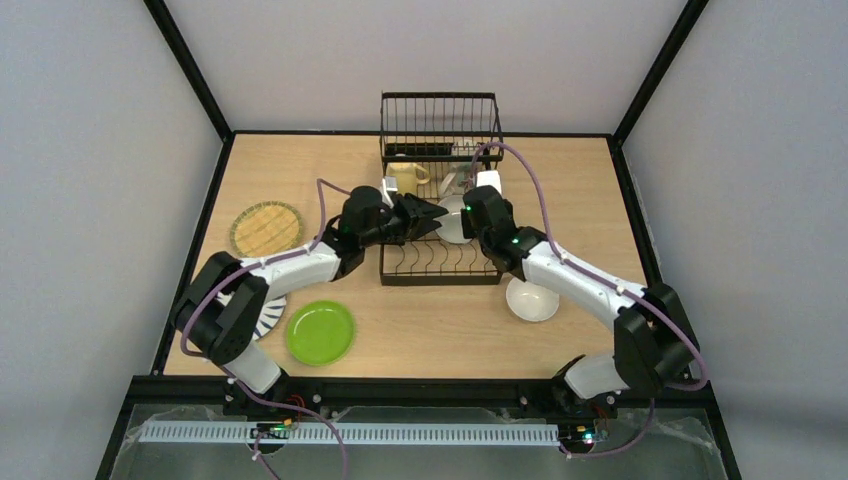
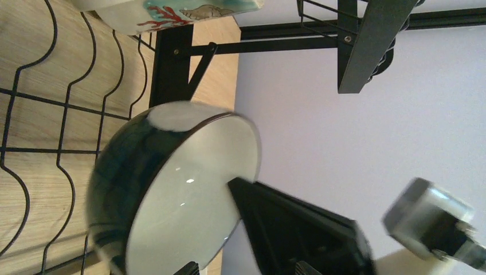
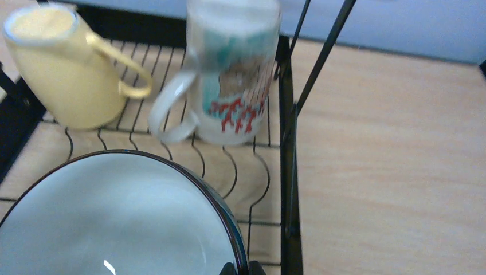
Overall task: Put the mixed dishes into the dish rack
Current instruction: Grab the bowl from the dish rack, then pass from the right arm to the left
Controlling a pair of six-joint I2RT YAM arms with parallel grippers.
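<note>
The blue bowl (image 1: 452,226), white inside, is held tilted over the slotted base of the black wire dish rack (image 1: 440,120). My right gripper (image 1: 466,222) is shut on the bowl's rim; in the right wrist view its fingertips (image 3: 242,268) pinch the dark rim of the bowl (image 3: 114,223). My left gripper (image 1: 437,215) is open just left of the bowl; in the left wrist view its gripper (image 2: 243,269) stands spread below the bowl (image 2: 183,200). A pale yellow mug (image 1: 405,178) lies in the rack (image 3: 286,143).
A white mug with a sea print (image 3: 229,74) stands in the rack beside the yellow mug (image 3: 63,69). On the table are a tan woven-look plate (image 1: 266,228), a lime green plate (image 1: 320,332), a striped white plate (image 1: 268,315) partly under the left arm, and a white bowl (image 1: 531,300).
</note>
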